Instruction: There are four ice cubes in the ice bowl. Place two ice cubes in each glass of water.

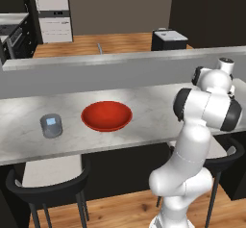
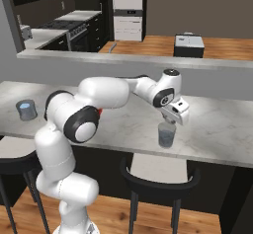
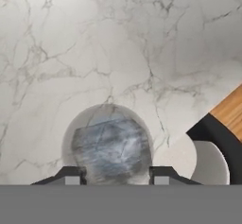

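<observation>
Ice cubes cannot be made out for certain in any view; the ice bowl (image 1: 106, 116) sits on the marble worktop (image 2: 217, 124), well apart from the hand (image 2: 170, 122) with no cubes visible in it. Directly beneath the hand stands a glass of water (image 2: 167, 135) near the worktop's front edge; through the hand view its contents look bluish and faceted. A second glass (image 1: 51, 125) stands beside the bowl. The hand is open; nothing shows between its fingertips (image 3: 72, 176).
</observation>
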